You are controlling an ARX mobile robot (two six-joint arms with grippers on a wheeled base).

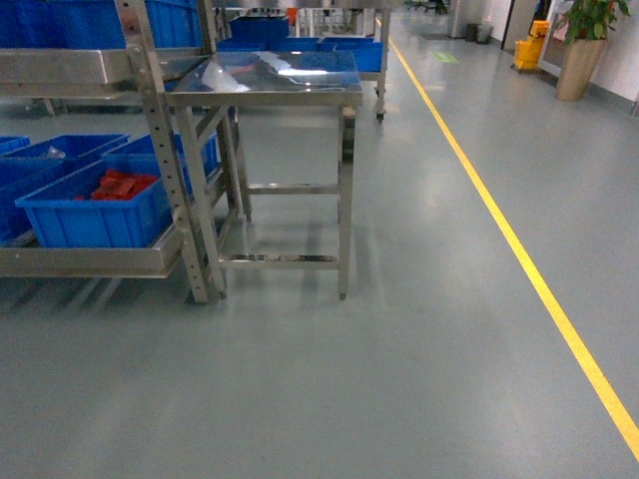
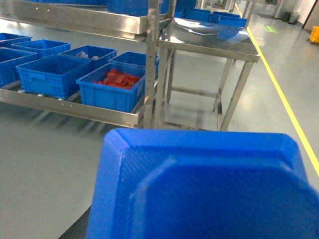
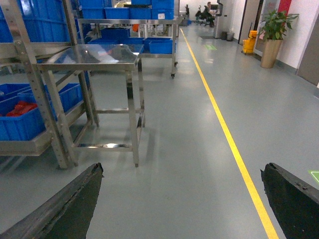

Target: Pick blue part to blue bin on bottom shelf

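Observation:
A large blue part [image 2: 199, 189] fills the lower half of the left wrist view, held close to the camera above the floor. My left gripper is hidden behind it except for a dark finger [image 2: 75, 230] at its lower left edge. Blue bins stand in a row on the bottom shelf [image 2: 75, 110]: one [image 2: 115, 93] [image 1: 95, 212] holds red pieces, and the one [image 2: 52, 74] to its left looks empty. My right gripper [image 3: 182, 199] hangs open over bare floor with nothing between its fingers. Neither gripper shows in the head view.
A steel table [image 1: 270, 80] [image 3: 94, 56] stands right beside the rack's upright post [image 1: 175, 160]. A yellow floor line [image 1: 519, 249] runs along the right. More blue bins [image 1: 349, 50] sit on a farther rack. A potted plant [image 1: 581, 45] stands at the far right wall.

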